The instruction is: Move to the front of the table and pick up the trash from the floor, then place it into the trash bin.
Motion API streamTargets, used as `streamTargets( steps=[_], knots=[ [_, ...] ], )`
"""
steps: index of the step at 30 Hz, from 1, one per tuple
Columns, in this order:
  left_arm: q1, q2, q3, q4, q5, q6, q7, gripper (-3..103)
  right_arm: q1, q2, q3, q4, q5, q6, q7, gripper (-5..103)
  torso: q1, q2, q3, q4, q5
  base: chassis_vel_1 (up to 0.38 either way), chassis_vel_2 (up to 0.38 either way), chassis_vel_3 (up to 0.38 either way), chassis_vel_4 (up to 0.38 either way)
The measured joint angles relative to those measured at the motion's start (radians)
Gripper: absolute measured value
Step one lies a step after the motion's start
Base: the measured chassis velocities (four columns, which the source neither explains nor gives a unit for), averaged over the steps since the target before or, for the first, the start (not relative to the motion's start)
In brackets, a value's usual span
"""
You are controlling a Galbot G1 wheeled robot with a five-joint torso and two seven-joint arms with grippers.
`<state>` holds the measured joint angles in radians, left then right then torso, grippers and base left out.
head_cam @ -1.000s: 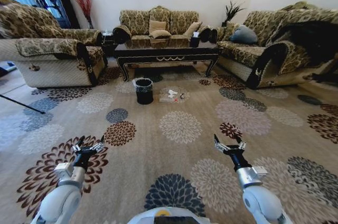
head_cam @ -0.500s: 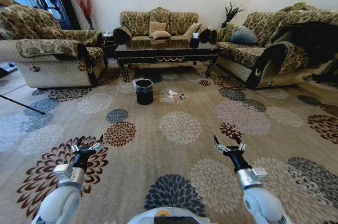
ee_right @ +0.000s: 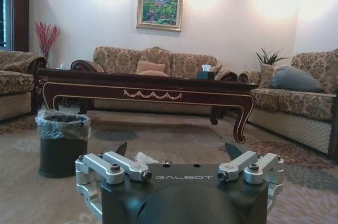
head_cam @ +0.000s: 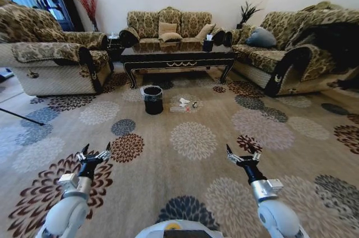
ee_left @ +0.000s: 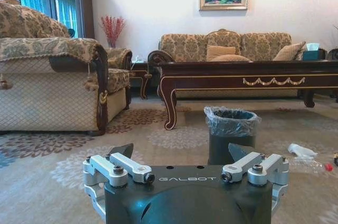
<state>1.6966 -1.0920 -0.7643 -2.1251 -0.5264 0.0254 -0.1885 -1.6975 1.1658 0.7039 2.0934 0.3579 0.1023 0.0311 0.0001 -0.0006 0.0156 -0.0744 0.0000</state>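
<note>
Black trash bin (head_cam: 152, 99), floral-patterned carpet (head_cam: 193, 137)

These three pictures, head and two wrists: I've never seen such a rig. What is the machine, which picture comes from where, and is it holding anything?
It is a wheeled robot with two arms. The wide picture comes from a camera on its head, looking down at a patterned carpet: the left gripper and the right gripper hang low in front, both open and empty. The other two pictures come from cameras on each wrist, looking forward over that arm's own gripper. Ahead stands the table, dark with gold ornament, with sofas around it. On the floor in front of it is the trash bin, black with a liner, and beside it the trash: white paper scraps and a clear bottle. The grippers are well short of these.
</note>
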Motion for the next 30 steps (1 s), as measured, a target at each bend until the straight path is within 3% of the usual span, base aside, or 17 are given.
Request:
streamTargets(
  steps=[30],
  knots=[
    [-0.015,0.001,0.011,0.016,0.009,0.002,-0.002,100,-0.008,0.012,-0.003,-0.003,-0.01,-0.006,0.005,100,0.0,0.0,0.002,0.0,0.0003,-0.202,0.204,0.203,-0.206]
  ],
)
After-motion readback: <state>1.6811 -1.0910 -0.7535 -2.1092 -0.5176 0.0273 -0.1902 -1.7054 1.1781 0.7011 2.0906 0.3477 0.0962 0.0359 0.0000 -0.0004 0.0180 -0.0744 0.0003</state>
